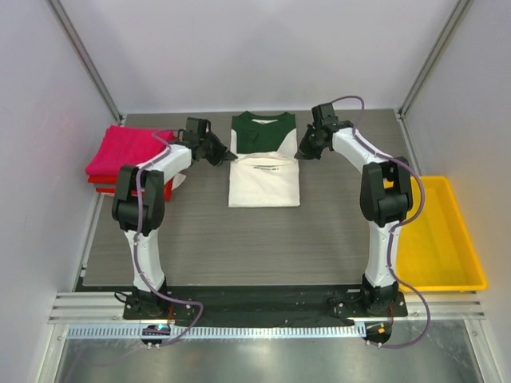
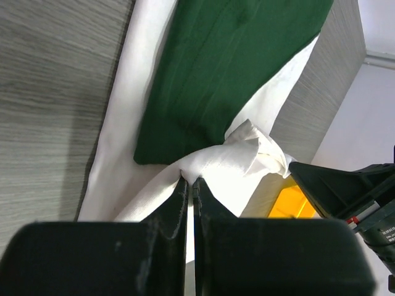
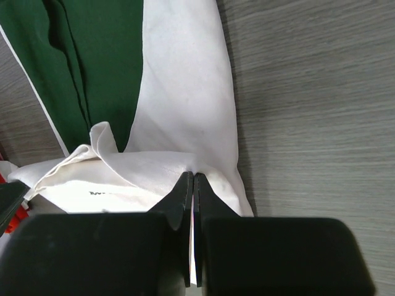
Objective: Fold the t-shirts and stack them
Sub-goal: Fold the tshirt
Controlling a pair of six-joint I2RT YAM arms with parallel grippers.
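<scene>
2 grips | left claw [image 2: 189, 180] pinching cream t-shirt [image 1: 263, 185] | right claw [image 3: 192, 175] likewise

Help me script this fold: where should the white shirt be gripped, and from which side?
Grip the white shirt at both sides, midway up, left claw from the left, right claw from the right. It lies flat; those raised sides offer a pinch.

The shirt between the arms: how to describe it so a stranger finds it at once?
On the grey table, far middle, lies the cream-white shirt, each side pinched by the left tool and right tool. Unlike the pink-red stack at left, it has a dark green top.
</scene>
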